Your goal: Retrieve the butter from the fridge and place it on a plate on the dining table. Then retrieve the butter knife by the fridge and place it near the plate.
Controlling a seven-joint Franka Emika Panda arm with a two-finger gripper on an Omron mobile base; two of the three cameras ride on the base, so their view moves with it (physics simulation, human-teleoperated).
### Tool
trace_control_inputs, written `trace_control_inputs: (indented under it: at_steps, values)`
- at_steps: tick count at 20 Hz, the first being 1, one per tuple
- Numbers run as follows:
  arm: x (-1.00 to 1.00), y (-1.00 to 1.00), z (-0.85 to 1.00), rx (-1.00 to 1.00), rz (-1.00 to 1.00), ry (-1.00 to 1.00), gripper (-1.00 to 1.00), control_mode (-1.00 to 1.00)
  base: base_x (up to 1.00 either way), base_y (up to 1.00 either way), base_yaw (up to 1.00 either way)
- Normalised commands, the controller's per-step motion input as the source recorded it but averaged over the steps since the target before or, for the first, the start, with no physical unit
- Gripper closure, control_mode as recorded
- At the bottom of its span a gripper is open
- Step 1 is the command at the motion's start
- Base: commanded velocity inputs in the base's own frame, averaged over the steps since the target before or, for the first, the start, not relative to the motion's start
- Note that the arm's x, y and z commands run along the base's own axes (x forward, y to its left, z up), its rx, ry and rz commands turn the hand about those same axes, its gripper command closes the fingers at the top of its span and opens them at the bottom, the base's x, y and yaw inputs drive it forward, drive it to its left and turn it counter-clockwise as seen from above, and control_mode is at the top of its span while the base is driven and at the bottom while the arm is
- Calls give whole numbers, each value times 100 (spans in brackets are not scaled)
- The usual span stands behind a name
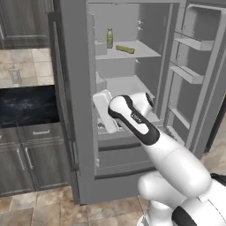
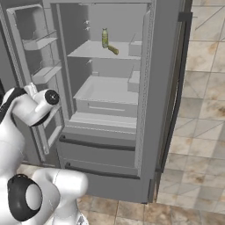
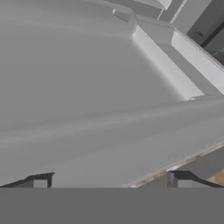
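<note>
The gripper is held with jaws spread wide and empty at the inner side of the fridge's open left door, while the butter is seen well above it on the upper shelf, beside a green bottle.

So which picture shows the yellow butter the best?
The left base view. There the butter lies on the upper fridge shelf as a long bar, right of the green bottle. In the right base view the butter looks shorter and smaller, seen more end-on. The hand view faces grey fridge surfaces low down.
</note>
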Motion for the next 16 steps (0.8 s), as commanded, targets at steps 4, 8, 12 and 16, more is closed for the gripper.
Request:
trace_control_inputs:
  at_steps: [4, 8, 12, 16]
  values:
    - [5, 53, -6, 0, 0, 0, -100, -100, 0, 0, 0]
    - [2, 25, 0, 0, 0, 0, -100, -100, 0, 0, 0]
    - [0, 8, 0, 0, 0, 1, -100, -100, 0, 0, 0]
    - [-3, -65, 1, -10, 0, 7, -100, -100, 0, 0, 0]
